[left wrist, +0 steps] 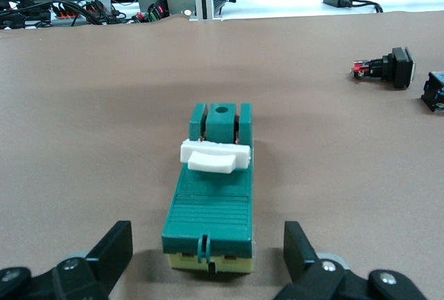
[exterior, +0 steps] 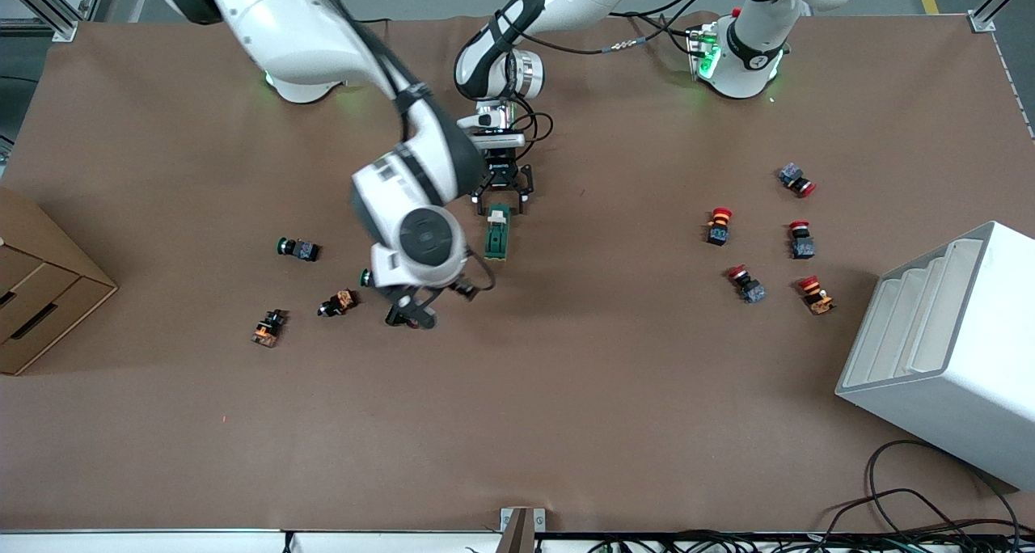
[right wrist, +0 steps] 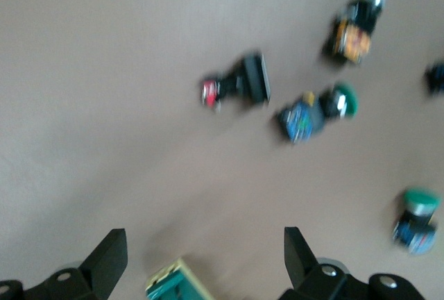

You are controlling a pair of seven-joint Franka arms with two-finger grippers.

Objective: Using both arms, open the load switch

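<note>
The load switch (exterior: 497,231) lies on the brown table near its middle, a dark green block with a white lever (left wrist: 215,157) across its top. My left gripper (exterior: 503,193) is low at the end of the switch toward the robots' bases. It is open, with one of its fingers (left wrist: 114,248) on each side of that end (left wrist: 208,234) and not touching it. My right gripper (exterior: 433,302) hangs open over the table beside the switch, toward the right arm's end. Only a corner of the switch (right wrist: 173,286) shows between its open fingers.
Green push buttons (exterior: 299,248) (exterior: 340,302) (exterior: 269,327) lie toward the right arm's end, close to the right gripper. Several red push buttons (exterior: 718,225) lie toward the left arm's end. A white rack (exterior: 946,351) and a cardboard box (exterior: 40,286) stand at the table's ends.
</note>
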